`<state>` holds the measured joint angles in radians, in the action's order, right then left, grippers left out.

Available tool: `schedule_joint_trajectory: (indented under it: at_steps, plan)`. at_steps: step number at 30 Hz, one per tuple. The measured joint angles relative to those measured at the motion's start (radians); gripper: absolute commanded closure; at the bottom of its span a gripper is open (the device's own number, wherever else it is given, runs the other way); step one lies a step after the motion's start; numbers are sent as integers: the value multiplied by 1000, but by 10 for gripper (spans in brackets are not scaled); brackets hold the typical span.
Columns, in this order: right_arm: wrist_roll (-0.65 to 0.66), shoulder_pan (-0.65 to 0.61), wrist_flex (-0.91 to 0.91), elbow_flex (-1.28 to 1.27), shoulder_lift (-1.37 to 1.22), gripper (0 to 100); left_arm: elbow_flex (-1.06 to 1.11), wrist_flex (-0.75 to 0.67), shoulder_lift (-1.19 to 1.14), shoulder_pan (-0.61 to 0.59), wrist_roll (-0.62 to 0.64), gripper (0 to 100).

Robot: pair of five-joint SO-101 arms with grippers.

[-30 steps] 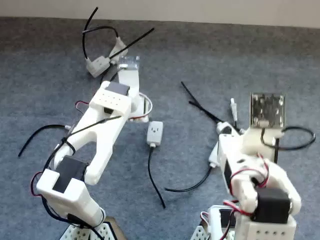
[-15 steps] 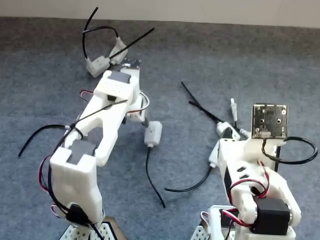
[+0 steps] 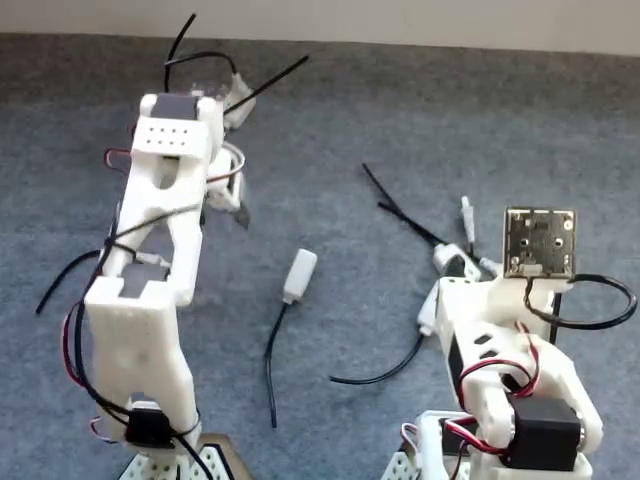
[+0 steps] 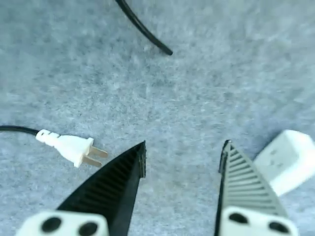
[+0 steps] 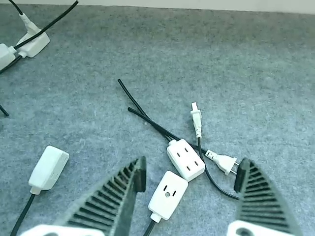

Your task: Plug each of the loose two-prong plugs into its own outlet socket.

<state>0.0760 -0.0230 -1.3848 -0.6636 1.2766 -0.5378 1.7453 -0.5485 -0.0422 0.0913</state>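
The grey carpeted bench carries everything. In the high view the left arm stretches from 7 o'clock up to 11 o'clock, and the right arm sits folded at 5 o'clock. The left claw hangs open and empty over bare carpet. A two-prong plug lies just beside one of its fingers and a white block, its slotted face showing, just beside the other; neither is touched. The right claw is also spread wide and holds nothing. Beneath it a triple socket and a single outlet socket lie just beside each other, at about 3 o'clock in the high view. A lone socket rests near the centre, its black cord trailing toward 6 o'clock. A loose plug and a second plug lie unplugged near the triple socket.
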Motion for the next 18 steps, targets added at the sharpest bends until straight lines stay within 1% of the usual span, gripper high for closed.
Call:
schedule_joint_trajectory:
  at_steps: [2, 5, 8, 10, 12, 14, 18]
  plan:
    - [0, 0, 0, 0, 0, 713, 6, 2, 75, 26, 23, 748]
    - [0, 0, 0, 0, 0, 713, 95, 3, 199, 130, 18, 748]
    - [0, 0, 0, 0, 0, 713, 245, -11, 262, 276, -77, 748]
    - [0, 0, 0, 0, 0, 713, 356, -72, 267, 339, -152, 748]
    - [0, 0, 0, 0, 0, 713, 462, -157, 267, 348, -181, 748]
    - [0, 0, 0, 0, 0, 713, 540, -238, 267, 330, -192, 748]
    - [0, 0, 0, 0, 0, 713, 606, -298, 269, 264, -204, 748]
